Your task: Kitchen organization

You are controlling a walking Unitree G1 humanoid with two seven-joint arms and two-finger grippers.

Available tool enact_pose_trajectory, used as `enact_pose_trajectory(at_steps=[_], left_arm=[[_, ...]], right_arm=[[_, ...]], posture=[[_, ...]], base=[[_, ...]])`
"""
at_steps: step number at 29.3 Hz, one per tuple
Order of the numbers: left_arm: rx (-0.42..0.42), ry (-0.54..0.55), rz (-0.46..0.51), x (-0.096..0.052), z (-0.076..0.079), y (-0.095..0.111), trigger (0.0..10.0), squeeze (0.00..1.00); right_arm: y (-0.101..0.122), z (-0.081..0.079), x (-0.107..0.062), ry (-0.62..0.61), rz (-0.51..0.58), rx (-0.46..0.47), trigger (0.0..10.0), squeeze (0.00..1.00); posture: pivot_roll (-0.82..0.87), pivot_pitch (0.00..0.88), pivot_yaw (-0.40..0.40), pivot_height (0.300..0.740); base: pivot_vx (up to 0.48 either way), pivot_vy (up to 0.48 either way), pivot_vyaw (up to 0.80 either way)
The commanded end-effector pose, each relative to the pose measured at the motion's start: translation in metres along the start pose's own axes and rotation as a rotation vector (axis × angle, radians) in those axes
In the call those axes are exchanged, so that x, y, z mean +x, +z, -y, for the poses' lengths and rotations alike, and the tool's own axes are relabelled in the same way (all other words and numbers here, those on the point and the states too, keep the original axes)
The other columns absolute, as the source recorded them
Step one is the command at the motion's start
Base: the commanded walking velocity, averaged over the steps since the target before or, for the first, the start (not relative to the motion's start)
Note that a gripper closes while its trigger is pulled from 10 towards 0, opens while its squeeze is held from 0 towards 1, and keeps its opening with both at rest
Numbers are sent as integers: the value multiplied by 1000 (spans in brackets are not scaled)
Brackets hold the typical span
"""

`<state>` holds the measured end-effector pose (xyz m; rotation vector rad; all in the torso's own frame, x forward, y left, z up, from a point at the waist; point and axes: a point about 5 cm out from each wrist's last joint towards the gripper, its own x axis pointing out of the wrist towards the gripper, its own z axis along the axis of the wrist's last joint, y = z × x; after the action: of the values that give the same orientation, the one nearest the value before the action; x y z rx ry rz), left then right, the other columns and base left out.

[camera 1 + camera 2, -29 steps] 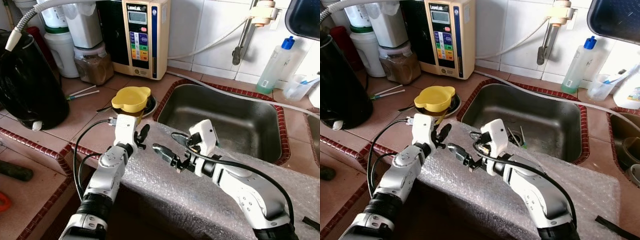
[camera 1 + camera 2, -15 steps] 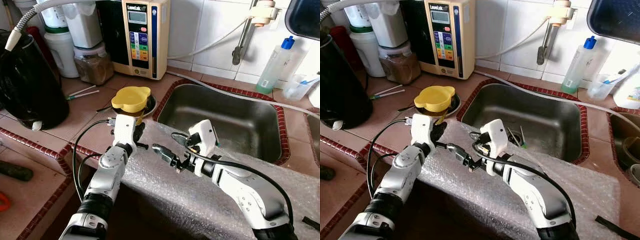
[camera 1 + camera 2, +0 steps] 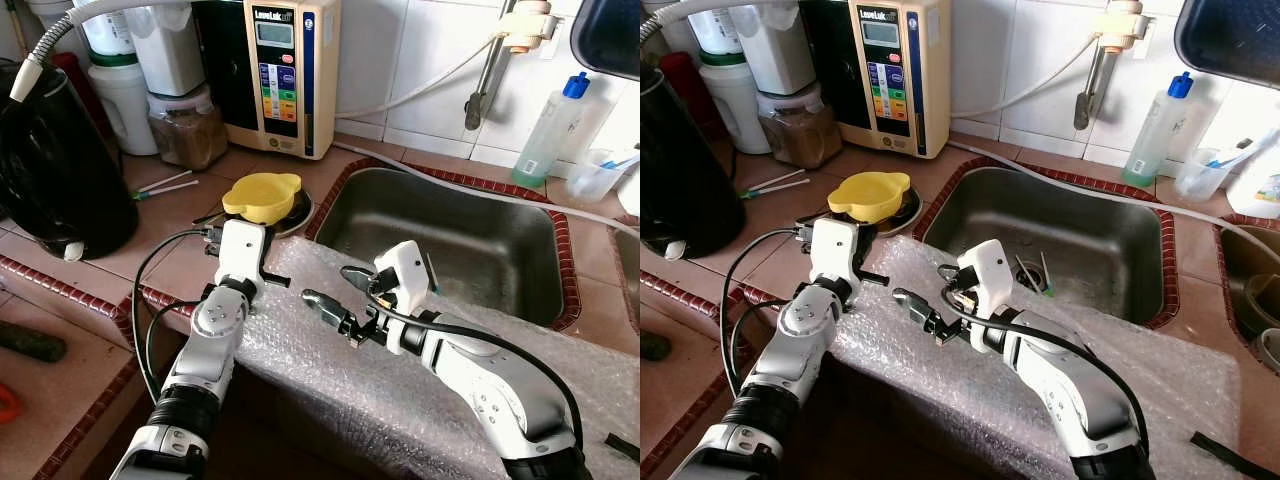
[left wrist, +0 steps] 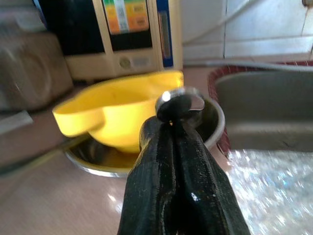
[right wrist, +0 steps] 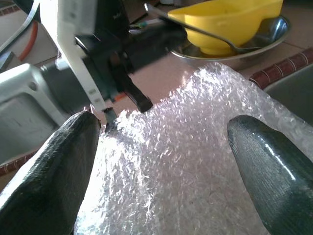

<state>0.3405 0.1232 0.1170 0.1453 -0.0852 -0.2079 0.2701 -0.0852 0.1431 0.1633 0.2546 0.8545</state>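
Observation:
A yellow bowl (image 3: 262,195) sits in a steel dish (image 3: 298,212) on the tiled counter, left of the sink (image 3: 450,240). A metal spoon (image 5: 205,34) rests in the dish under the bowl, its handle pointing back towards me. My left gripper (image 4: 178,122) is shut and points at the bowl, with the spoon's handle end just past its fingertips; I cannot tell whether they touch. A sheet of bubble wrap (image 3: 400,370) covers the counter's front edge. My right gripper (image 3: 335,287) hovers open over it, with nothing between its fingers (image 5: 264,161).
A black appliance (image 3: 55,160) stands at the left. Jars (image 3: 185,125) and a beige water machine (image 3: 290,70) line the back wall. Two thin sticks (image 3: 165,185) lie on the tiles. A plastic bottle (image 3: 548,130) stands behind the sink.
My left gripper went from open to shut and swung from the bubble wrap's edge towards the yellow bowl. The right gripper has barely moved.

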Motion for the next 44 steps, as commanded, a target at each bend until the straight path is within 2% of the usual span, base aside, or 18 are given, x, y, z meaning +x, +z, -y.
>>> enact_pose_trajectory(at_steps=[1,13,14,19,25,26,28,30,31,33,44], left_arm=[[21,4,47,0,-1,7,0,0],[80,-31,140,-1,8,17,0,0],[116,-48,197,-3,12,25,0,0],[180,-75,299,-5,19,39,0,0],[156,-106,364,-5,24,54,0,0],[173,-112,412,-5,23,65,0,0],[169,-116,425,-5,23,68,0,0],[50,-79,386,-2,19,70,0,0],[36,-69,380,-1,18,70,0,0],[67,-81,398,0,16,74,0,0],[60,-76,362,-3,13,68,0,0]], right_arm=[[-1,1,1,-3,-1,-4,10000,0],[-2,3,2,-9,-2,-16,10000,0],[-1,3,2,-10,2,-18,10000,0],[-1,4,3,-11,7,-18,10000,0],[-1,4,3,-9,6,-17,10000,0],[-1,4,3,-10,4,-16,10000,0],[-1,4,3,-11,4,-16,10000,0],[-2,5,3,-13,4,-15,10000,0],[-2,5,3,-13,4,-15,10000,0],[-2,5,3,-15,6,-14,10000,0],[-5,5,3,-15,-2,-11,10000,0]], posture=[[-7,0,13,740],[-3,0,14,740],[-3,0,14,740],[-2,0,12,740],[-2,0,6,740],[-1,0,5,740],[1,0,4,740],[1,0,6,740],[1,0,6,740],[2,0,6,740],[2,0,1,740]], base=[[0,0,0],[0,0,0],[0,0,0],[0,0,0],[0,0,0],[0,0,0],[0,0,0],[0,0,0],[0,0,0],[0,0,0],[0,0,0]])
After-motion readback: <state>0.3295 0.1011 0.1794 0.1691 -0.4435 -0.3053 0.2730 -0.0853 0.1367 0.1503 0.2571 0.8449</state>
